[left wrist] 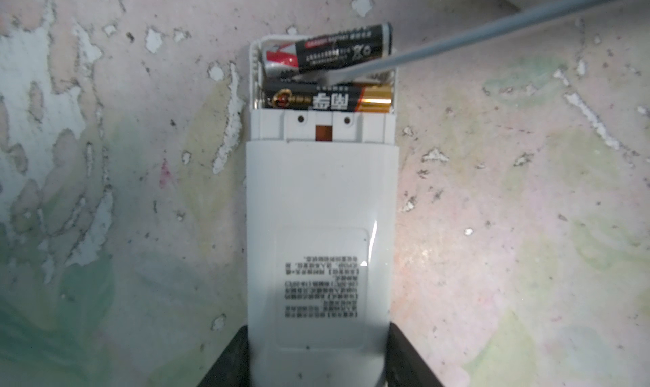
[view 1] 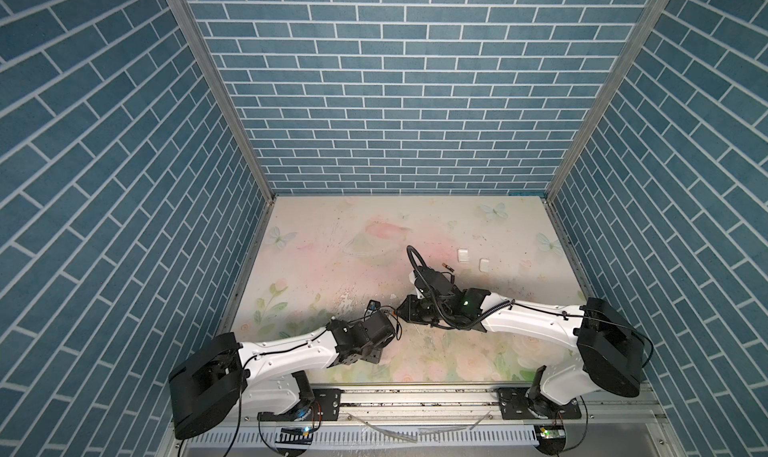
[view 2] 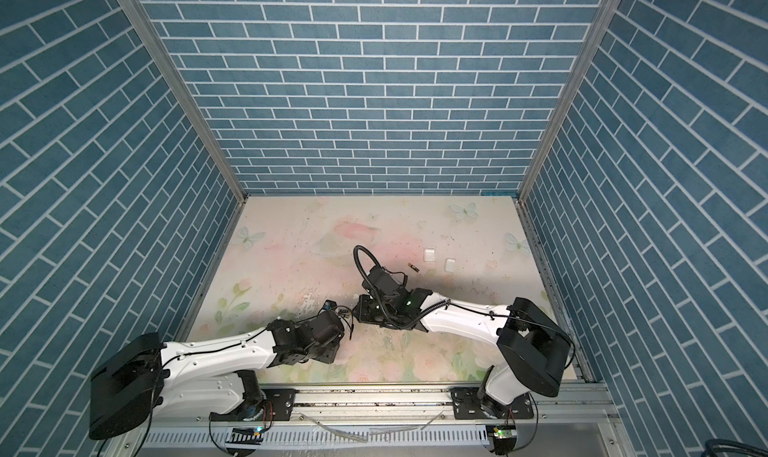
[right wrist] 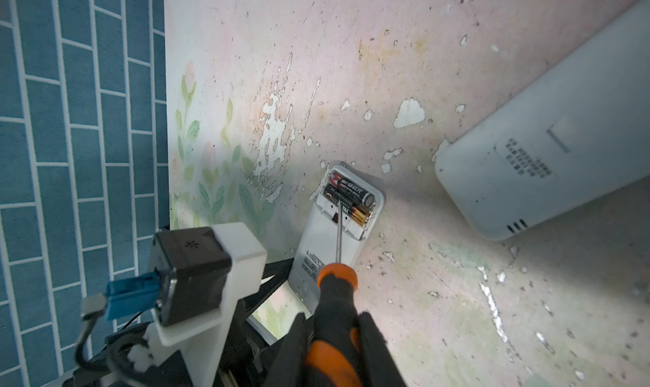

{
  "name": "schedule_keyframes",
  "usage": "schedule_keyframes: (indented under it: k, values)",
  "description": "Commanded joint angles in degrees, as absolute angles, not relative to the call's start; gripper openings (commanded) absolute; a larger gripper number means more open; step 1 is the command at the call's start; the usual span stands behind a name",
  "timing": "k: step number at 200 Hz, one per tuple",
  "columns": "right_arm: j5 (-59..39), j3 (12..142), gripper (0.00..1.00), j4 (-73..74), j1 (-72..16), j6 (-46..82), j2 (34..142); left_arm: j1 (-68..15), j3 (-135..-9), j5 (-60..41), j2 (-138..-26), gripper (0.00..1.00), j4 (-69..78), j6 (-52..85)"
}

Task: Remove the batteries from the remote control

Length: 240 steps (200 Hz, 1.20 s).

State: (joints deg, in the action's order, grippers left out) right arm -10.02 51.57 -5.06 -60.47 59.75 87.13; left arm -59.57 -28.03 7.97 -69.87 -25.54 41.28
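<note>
A white remote control (left wrist: 318,198) lies back up on the table, and my left gripper (left wrist: 318,353) is shut on its lower end. Its battery bay is open. One black battery with a gold end (left wrist: 327,100) lies flat in the bay. A second battery, black with a red and silver end (left wrist: 337,49), is tilted with one end raised over the bay's rim. My right gripper (right wrist: 334,346) is shut on the black and orange screwdriver (right wrist: 336,290). The screwdriver's shaft (left wrist: 457,40) has its tip under the raised battery. Another battery (view 1: 448,266) lies loose on the table.
A second white remote (right wrist: 545,156) lies back up close by. Two small white covers (view 1: 463,254) (view 1: 484,264) rest on the table beyond the loose battery. Both arms (view 1: 361,334) (view 1: 436,301) meet near the table's middle front. Blue brick walls enclose three sides.
</note>
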Motion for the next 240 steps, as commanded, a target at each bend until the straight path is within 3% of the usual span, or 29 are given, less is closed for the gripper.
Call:
schedule_keyframes:
  k: [1,197,214,240]
  values:
    - [-9.35,49.75,0.0,-5.64,-60.37,60.64,88.45,-60.1,-24.26,2.11,-72.79,0.36,-29.56,41.59]
    - [-8.59,48.3,0.0,3.1,-56.29,60.73,88.54,-60.05,-24.5,2.29,-73.14,0.36,-29.71,41.75]
    - [-8.71,48.36,0.0,3.12,-56.07,60.64,88.58,-60.04,-24.58,2.37,-73.17,0.41,-29.73,41.74]
    - [-8.56,48.27,0.0,2.28,-55.81,60.42,87.35,-60.11,-24.83,3.27,-73.0,0.61,-30.61,42.19]
